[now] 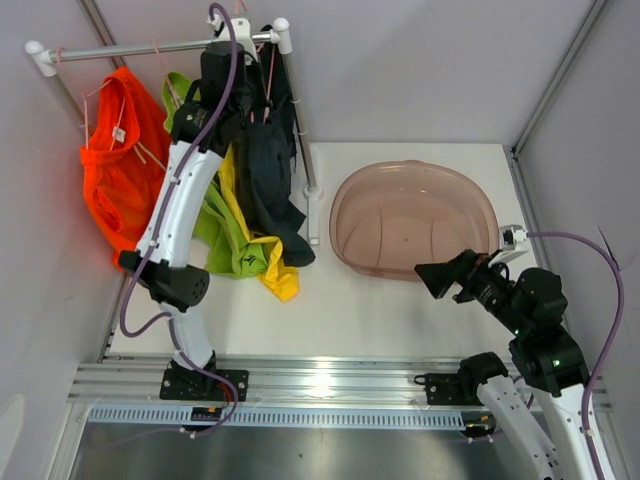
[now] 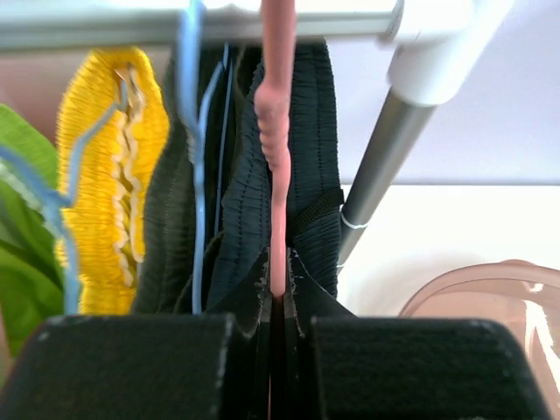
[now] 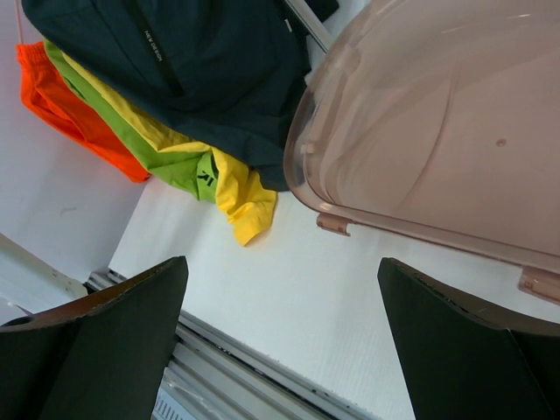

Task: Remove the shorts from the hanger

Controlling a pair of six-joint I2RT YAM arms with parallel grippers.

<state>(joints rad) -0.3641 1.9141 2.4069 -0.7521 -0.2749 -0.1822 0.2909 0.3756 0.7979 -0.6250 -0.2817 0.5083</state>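
Our left gripper [image 2: 278, 322] is pressed together on the pink hanger [image 2: 276, 131], whose thin stem runs down into the slit between the two black fingers. Just behind it hang the black shorts [image 2: 317, 175], their gathered waistband showing on either side of that stem. Next toward the picture's left come the dark olive shorts [image 2: 171, 227], with a blue hanger [image 2: 196, 131] in front of them, then the yellow shorts [image 2: 101, 175] and the lime green shorts [image 2: 19, 262] at the edge. Above and beyond them all runs the rail [image 2: 105, 22]. From overhead we see the orange shorts [image 1: 115, 175] hanging apart from the rest, near the rail's other end. Our right gripper [image 3: 282, 297] stands with its fingers wide apart and holds nothing. It hovers over the white table [image 3: 289, 280], just beside the near rim of the pink basin [image 3: 437, 114]. Farther off, the yellow and green legs hang over the table.
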